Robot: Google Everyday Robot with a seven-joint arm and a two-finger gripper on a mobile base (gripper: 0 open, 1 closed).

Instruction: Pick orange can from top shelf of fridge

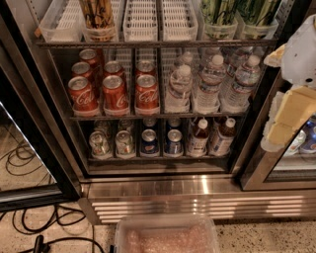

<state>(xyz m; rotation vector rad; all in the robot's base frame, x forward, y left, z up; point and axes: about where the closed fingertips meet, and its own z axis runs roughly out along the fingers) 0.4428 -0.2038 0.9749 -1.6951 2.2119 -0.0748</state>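
The orange can (98,15), orange-copper with dark streaks, stands in a white lane tray at the left of the top shelf (158,44); its top is cut off by the frame edge. The fridge (197,197) stands open, showing its wire racks and steel slatted base. My gripper (290,116), white with cream-coloured parts, hangs at the right edge of the view. It is in front of the fridge's right door frame, well right of and lower than the can, and holds nothing that I can see.
Empty white lane trays (160,20) and tall green-striped cans (237,15) share the top shelf. Red cola cans (114,91) and water bottles (210,81) fill the middle rack. Small cans and bottles (158,141) stand below. A plastic bin (168,237) and cables (29,217) are on the floor.
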